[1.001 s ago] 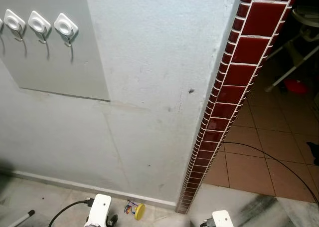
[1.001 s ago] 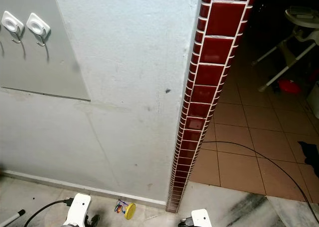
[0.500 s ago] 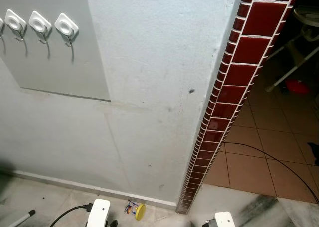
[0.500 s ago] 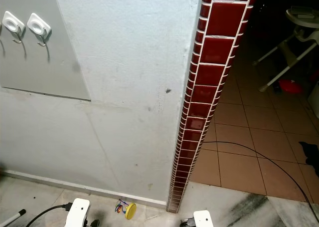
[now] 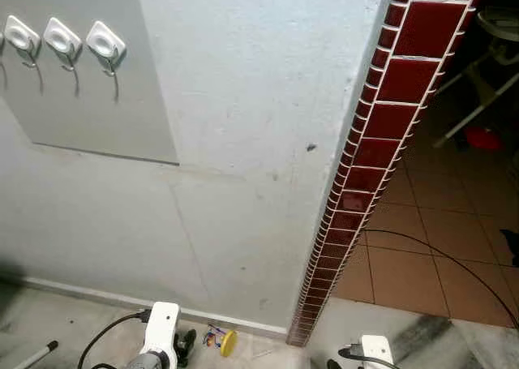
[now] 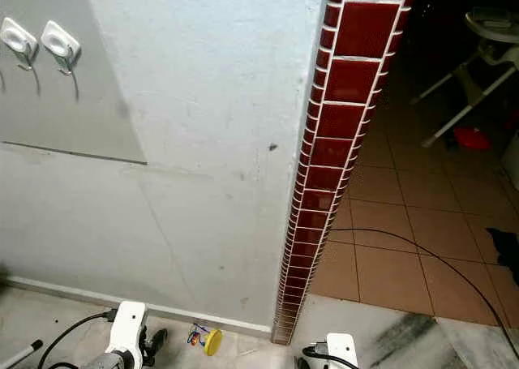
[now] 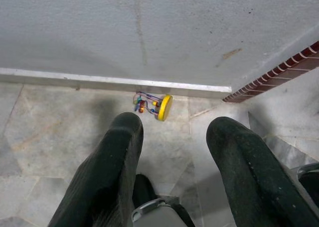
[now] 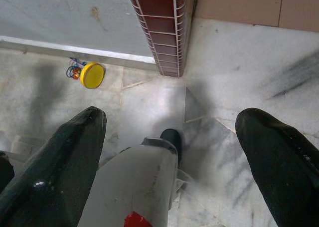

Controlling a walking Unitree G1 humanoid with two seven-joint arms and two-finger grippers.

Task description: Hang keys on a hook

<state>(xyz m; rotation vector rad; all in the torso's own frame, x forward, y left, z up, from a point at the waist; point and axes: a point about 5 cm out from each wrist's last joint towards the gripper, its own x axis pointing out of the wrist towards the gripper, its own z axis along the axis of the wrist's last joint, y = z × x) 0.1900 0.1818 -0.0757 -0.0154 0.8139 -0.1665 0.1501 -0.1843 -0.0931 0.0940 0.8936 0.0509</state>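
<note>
- You face a grey wall (image 5: 243, 126) edged by a red tiled column (image 5: 365, 166).
- Four white hooks (image 5: 62, 40) sit high on its left panel.
- Your left gripper (image 7: 172, 132) and right gripper (image 8: 169, 122) both hang spread apart, holding nothing.
- The keys (image 7: 152, 105), seemingly on a yellow tag, lie on the floor by the skirting, ahead of the left gripper.

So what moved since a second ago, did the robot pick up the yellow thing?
No. The left arm dipped, then rose a little, and the right arm slid slightly right. Both grippers hang open over the floor, left gripper and right gripper, holding nothing. The keys with the yellow tag lie by the wall as before, and the hooks stay empty.
</note>
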